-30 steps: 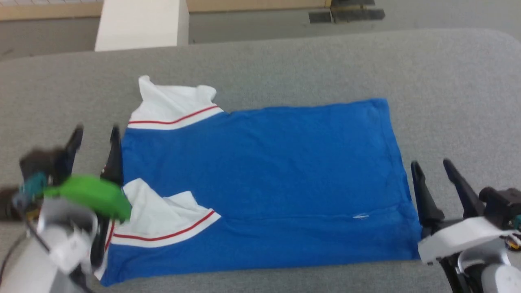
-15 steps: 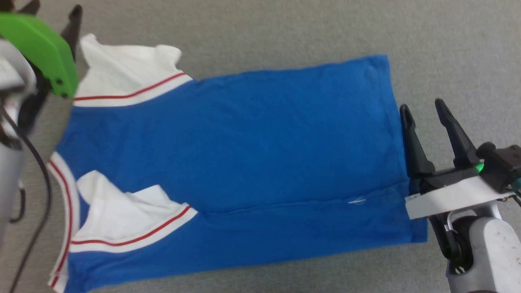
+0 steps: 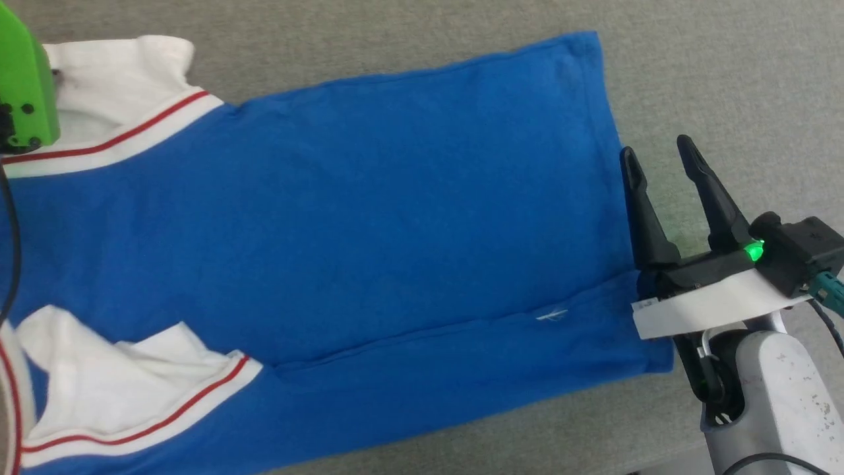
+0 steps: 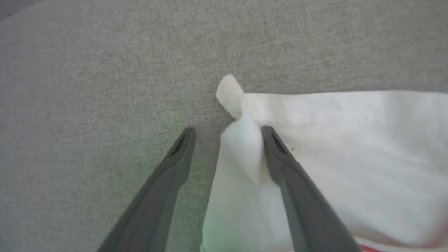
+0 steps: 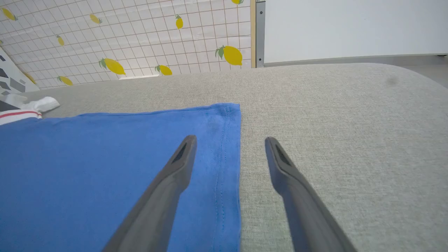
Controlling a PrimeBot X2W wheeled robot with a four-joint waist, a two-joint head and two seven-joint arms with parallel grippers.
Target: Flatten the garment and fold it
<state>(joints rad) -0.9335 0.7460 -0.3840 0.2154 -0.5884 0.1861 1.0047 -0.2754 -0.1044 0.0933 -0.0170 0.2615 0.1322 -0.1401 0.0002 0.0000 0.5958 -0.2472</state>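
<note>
Since a second ago, head camera dipped closer, so the shirt point(image 3: 395, 218) filled most of its view. Left arm went from the collar end up to the far sleeve point(image 3: 125, 86). Right gripper point(image 3: 655, 146) stayed by the hem point(image 3: 606, 152).

Grey padded surface point(image 3: 725, 66) lay under everything. Shirt lay spread on it, bright blue body mostly flat, with one long crease near the front edge and a small white mark point(image 3: 552, 316) on that crease. Both sleeves were white with a thin red stripe. Near sleeve point(image 3: 119, 382) was rumpled and folded over the blue.

Right gripper, in its wrist view point(image 5: 230, 139): jaws spread, grasping nothing, one finger over blue cloth just inside the hem, the other over bare grey, the hem running between them.

Left gripper point(image 4: 228, 130): jaws wide, not clamped. A bunched corner of the far sleeve stood up between the fingers, against the inner face of one; the other finger was over bare grey. Green wrist cover point(image 3: 23, 86) showed at the head view's upper left.
</note>
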